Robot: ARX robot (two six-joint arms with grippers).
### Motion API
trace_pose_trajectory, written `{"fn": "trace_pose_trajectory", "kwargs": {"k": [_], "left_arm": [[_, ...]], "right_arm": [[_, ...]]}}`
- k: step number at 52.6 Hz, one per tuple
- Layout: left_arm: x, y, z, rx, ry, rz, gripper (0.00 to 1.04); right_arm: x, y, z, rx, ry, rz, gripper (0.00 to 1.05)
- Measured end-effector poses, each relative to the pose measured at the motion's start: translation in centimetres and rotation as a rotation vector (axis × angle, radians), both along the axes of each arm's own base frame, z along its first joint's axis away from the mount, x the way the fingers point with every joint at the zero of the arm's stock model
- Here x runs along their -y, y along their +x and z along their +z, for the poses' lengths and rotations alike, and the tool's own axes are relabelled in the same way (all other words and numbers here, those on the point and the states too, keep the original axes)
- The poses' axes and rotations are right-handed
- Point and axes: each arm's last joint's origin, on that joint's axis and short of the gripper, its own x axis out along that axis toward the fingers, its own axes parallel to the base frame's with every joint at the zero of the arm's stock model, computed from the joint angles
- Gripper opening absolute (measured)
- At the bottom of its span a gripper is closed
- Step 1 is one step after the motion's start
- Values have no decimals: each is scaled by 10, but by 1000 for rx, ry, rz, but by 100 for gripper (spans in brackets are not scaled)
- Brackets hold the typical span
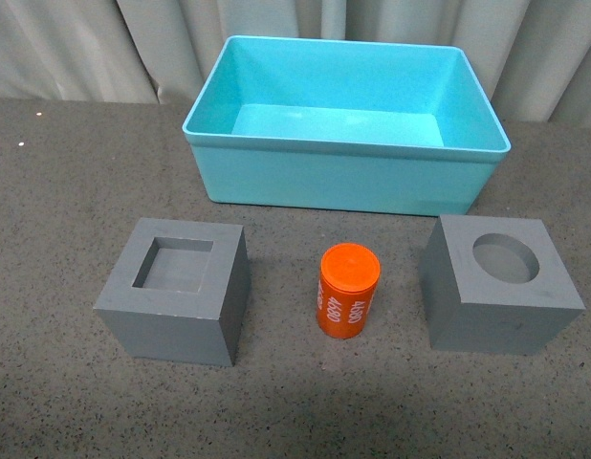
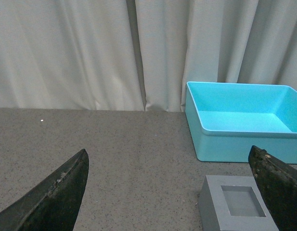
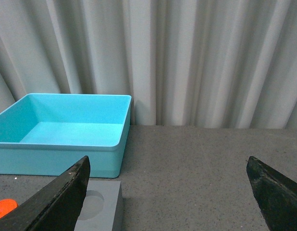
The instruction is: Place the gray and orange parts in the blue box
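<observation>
Nothing is in the blue box (image 1: pixel 345 182) yet.
The left gripper (image 2: pixel 167 159) and right gripper (image 3: pixel 167 163) are spread open, empty; the square-hole cube (image 1: pixel 173 292), orange cylinder (image 1: pixel 348 292) and round-hole cube (image 1: pixel 501 287) stand before the box. A wide cube may slip from the grip; a nudge may tip the cylinder.

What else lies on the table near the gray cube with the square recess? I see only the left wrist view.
Observer: An orange cylinder printed "4680" stands upright to its right, in the front view.
Operator: Anything further right?
Observer: A gray cube with a round recess, apart from the cylinder.
Operator: Does the other arm hold something?
Observer: No, the right tool is open and empty.
</observation>
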Motion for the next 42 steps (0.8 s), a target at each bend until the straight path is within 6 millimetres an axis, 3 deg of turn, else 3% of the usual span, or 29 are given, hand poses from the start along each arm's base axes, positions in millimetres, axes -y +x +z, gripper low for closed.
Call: {"fn": "trace_pose_trajectory", "kwargs": {"k": [42], "left_arm": [[0,0,0,0,0,0,98]], "right_arm": [[0,0,0,0,0,0,95]]}}
